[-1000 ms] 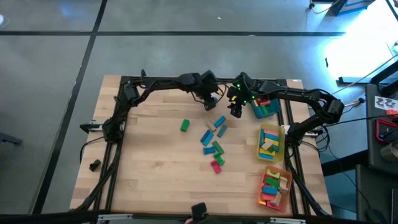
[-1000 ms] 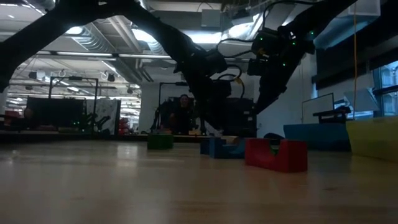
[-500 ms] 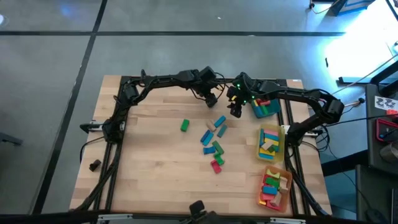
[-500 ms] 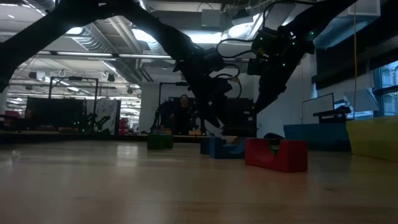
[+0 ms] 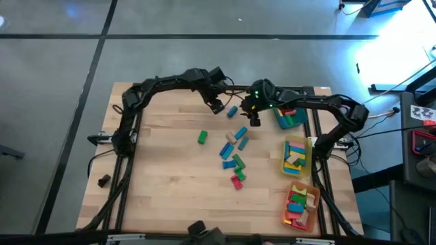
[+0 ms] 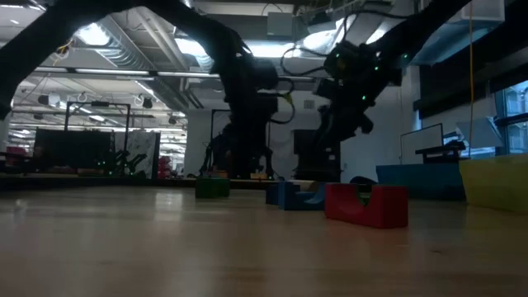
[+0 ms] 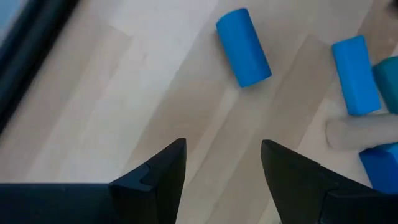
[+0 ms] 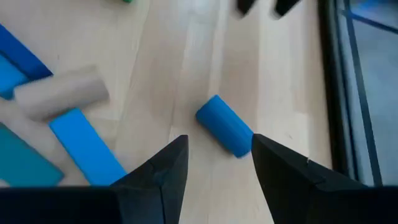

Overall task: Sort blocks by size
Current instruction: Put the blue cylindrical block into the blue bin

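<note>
You see three trays along the table's [image 5: 163, 184] right edge: teal tray [image 5: 291, 117], yellow tray [image 5: 298, 156], orange tray [image 5: 300, 204]; dark lump [image 5: 103, 180] just inside its left edge.

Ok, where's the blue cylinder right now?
In the high view the blue cylinder lies on the table toward the far edge, between the left gripper and the right gripper, apart from the block cluster.

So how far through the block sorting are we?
Partly done. The teal tray, yellow tray and orange tray already hold blocks. Nothing is in hand: both the left gripper and right gripper hang with jaws open and empty near a lone blue cylinder. About ten loose blocks are left on the table, including a green one apart from the rest.
</note>
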Motion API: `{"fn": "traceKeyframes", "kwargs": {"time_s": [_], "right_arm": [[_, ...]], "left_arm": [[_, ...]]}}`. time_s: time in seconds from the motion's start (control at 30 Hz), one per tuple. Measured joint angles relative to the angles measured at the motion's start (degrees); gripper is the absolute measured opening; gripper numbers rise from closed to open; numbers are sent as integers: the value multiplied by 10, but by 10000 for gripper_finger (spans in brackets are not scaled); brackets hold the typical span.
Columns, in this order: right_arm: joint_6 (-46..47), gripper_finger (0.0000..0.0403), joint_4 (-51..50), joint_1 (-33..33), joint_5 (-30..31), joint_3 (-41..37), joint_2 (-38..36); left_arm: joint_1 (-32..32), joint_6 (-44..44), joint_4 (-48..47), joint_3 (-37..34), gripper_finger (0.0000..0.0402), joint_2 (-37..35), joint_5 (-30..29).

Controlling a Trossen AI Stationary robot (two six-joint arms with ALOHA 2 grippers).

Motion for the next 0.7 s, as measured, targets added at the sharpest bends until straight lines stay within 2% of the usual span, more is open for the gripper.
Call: {"fn": "traceKeyframes", "kwargs": {"time_s": [0.17,0.3,0.6,0.7], "right_arm": [[-61,179,54,0,13,3,41],[-63,179,45,0,13,48,80],[-80,179,-147,0,7,205,190],[-102,179,-164,0,4,230,213]], "left_arm": [[17,11,25,-63,194,-51,3],[30,10,72,-125,194,-93,9],[38,-5,96,-218,194,-140,14],[37,-5,116,-242,194,-149,14]]}}
